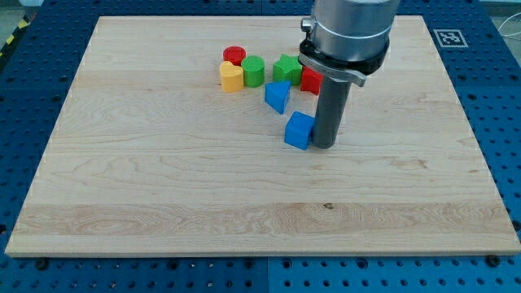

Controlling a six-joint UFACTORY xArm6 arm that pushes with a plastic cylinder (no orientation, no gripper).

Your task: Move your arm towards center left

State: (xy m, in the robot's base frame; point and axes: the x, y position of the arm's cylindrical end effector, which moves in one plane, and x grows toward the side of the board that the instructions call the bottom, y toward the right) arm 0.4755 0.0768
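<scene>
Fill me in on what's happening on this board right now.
My arm ends in a dark rod, and my tip rests on the wooden board just to the view's right of a blue cube, apparently touching it. Toward the view's top sit a blue block, a yellow block, a red cylinder, two green blocks and a partly hidden red block.

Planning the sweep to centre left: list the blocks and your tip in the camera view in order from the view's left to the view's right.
yellow block → green cylinder → blue block nearer the view's top → blue cube → my tip, just right of the blue cube. Both red blocks and the green star overlap others, so I leave them out.
</scene>
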